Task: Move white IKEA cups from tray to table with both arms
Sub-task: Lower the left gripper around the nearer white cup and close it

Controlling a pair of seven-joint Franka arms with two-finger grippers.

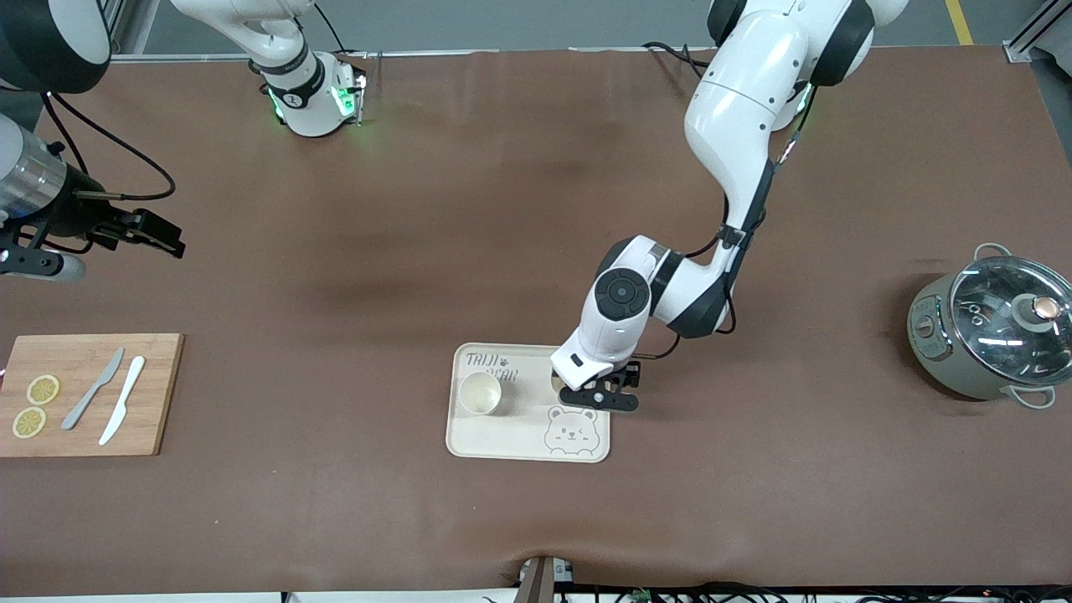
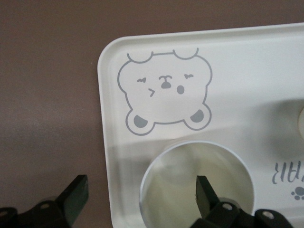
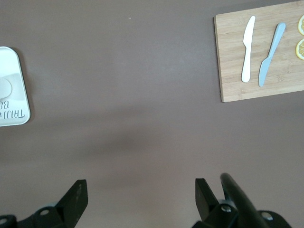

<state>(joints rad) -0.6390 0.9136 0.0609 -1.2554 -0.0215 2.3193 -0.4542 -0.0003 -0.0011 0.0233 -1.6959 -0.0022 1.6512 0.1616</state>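
Observation:
A cream tray (image 1: 519, 423) with a bear drawing lies mid-table. One white cup (image 1: 480, 393) stands upright on it toward the right arm's end. My left gripper (image 1: 597, 397) is low over the tray's other end, open, straddling the wall of the second white cup (image 2: 180, 190): one finger (image 2: 205, 194) is inside it, the other (image 2: 76, 195) outside. That cup stands on the tray (image 2: 247, 71), mostly hidden under the hand in the front view. My right gripper (image 1: 144, 230) waits open and empty over bare table at the right arm's end; its wrist view (image 3: 140, 194) shows table beneath, with part of the tray and the cutting board.
A wooden cutting board (image 1: 84, 394) with two knives and two lemon slices lies at the right arm's end, also in the right wrist view (image 3: 266, 52). A pot with a glass lid (image 1: 988, 327) stands at the left arm's end.

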